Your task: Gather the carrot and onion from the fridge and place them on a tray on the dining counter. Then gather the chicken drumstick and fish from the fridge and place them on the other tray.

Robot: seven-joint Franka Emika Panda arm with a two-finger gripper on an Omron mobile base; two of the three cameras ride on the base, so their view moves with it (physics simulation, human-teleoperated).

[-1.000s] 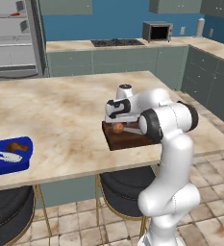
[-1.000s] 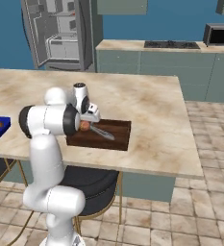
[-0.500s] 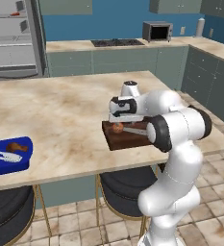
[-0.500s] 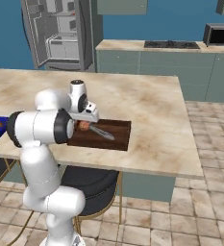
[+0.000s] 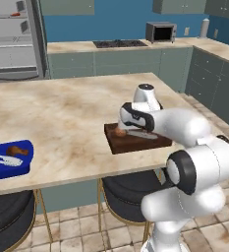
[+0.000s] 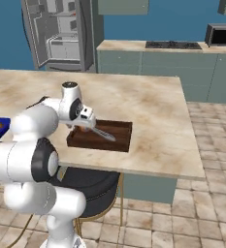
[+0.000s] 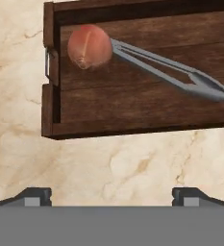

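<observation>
The tool (image 7: 111, 194) hangs wide open and empty over the marble worktop (image 7: 108, 168), just off the near edge of the wooden tray (image 7: 132, 103). On that tray the onion (image 7: 89, 46) sits in one corner, touching a pair of grey tongs (image 7: 171, 72). Far along the worktop, a blue tray (image 5: 10, 160) holds the drumstick (image 5: 16, 150) and what looks like the fish (image 5: 0, 160); the fridge (image 6: 61, 36) behind stands open.

Grey tongs (image 7: 171, 72) lie slantwise; black stools (image 5: 130, 194) stand under the worktop's (image 5: 62, 113) near edge; a microwave (image 5: 160, 32) sits beyond the worktop.
</observation>
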